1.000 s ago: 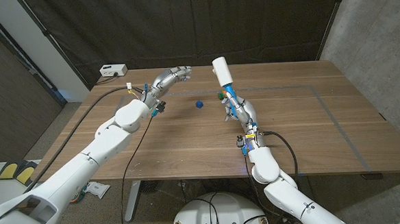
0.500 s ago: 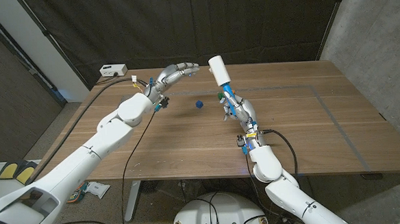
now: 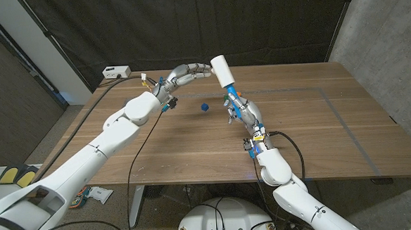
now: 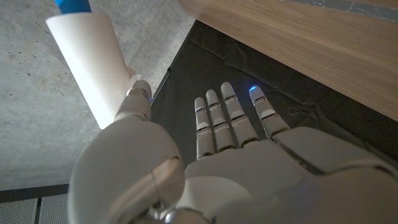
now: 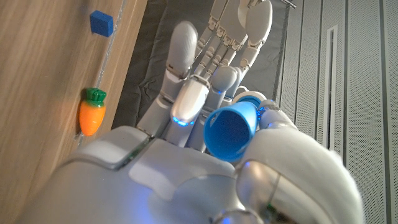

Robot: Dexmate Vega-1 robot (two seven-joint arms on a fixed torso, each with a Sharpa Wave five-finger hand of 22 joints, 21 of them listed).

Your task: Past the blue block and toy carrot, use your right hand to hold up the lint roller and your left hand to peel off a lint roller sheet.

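My right hand (image 3: 242, 113) grips the blue handle (image 5: 230, 132) of the lint roller and holds it up above the table, its white roll (image 3: 222, 70) tilted toward the left. My left hand (image 3: 188, 73) hangs in the air with fingers stretched out, fingertips close beside the roll; its thumb (image 4: 135, 99) lies against the white roll (image 4: 89, 57). The blue block (image 3: 204, 107) sits on the table between the two arms, and it shows again as the blue block (image 5: 101, 23). The toy carrot (image 5: 91, 113) lies on the wood near my right hand.
A white box (image 3: 116, 72) with a cable sits at the table's far left corner. A black curtain hangs behind the table (image 3: 333, 129), and a grey wall stands at the right. Thin lines mark a rectangle on the wood.
My left hand has moved right through the air until its fingertips reach the white roll. The right hand has tipped the roller slightly further left.
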